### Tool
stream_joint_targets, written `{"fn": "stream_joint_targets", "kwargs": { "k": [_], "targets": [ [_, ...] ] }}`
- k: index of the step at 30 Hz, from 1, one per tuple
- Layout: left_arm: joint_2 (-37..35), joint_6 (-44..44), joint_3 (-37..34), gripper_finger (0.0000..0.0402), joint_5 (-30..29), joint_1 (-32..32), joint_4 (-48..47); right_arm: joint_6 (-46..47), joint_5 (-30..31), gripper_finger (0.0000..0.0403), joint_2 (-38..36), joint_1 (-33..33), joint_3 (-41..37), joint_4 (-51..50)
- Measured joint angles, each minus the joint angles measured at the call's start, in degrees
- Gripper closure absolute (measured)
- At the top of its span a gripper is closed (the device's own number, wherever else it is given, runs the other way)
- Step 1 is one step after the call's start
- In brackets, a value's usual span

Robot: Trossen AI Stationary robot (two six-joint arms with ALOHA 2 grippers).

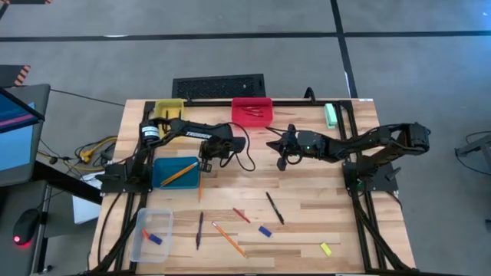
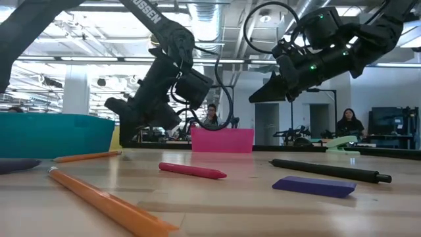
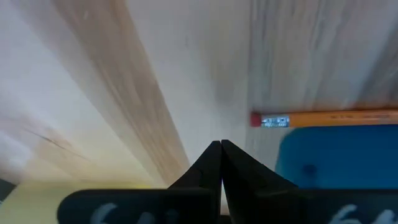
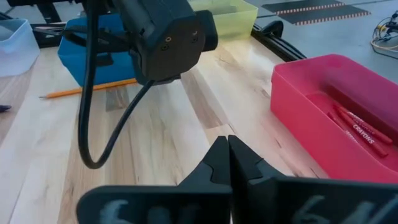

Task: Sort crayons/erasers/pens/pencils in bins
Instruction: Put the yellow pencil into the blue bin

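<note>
My left gripper (image 1: 204, 164) (image 3: 221, 144) is shut and holds nothing. It slants down close over the wood beside the teal bin (image 1: 175, 172), which holds a pencil (image 1: 178, 173). Another pencil (image 3: 323, 118) (image 1: 200, 189) lies on the table along that bin's side, its eraser end near the fingertips. My right gripper (image 1: 271, 143) (image 4: 227, 140) hangs shut and empty above the table's middle, near the red bin (image 1: 252, 111) that holds crayons (image 4: 357, 127). The yellow bin (image 1: 170, 109) stands at the far left. The clear bin (image 1: 151, 234) at the near left holds two erasers.
Loose on the near half of the table lie a black pen (image 1: 275, 207), a purple pen (image 1: 199, 230), a pencil (image 1: 229, 238), a crayon (image 1: 241, 215), a blue eraser (image 1: 265, 231) and a yellow eraser (image 1: 325, 248). A green object (image 1: 331, 115) sits at the far right.
</note>
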Motion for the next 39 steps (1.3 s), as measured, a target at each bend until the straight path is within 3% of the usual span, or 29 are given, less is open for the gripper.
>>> {"fn": "stream_joint_targets", "kwargs": {
  "k": [8, 35, 39],
  "targets": [
    [0.0, -0.2, 0.0, 0.0401, 3.4, 0.0, -0.5, 0.0, 0.0, 0.0402, 0.0, 0.0, 0.0, 0.0],
    [0.1, 0.9, 0.0, 0.0401, 3.7, 0.0, 0.4, 0.0, -0.1, 0.0402, 0.0, 0.0, 0.0, 0.4],
    [3.3, 0.8, 0.3, 0.0401, 3.3, 0.0, -1.2, 0.0, -0.2, 0.0402, 0.0, 0.0, 0.0, 0.5]
  ]
}}
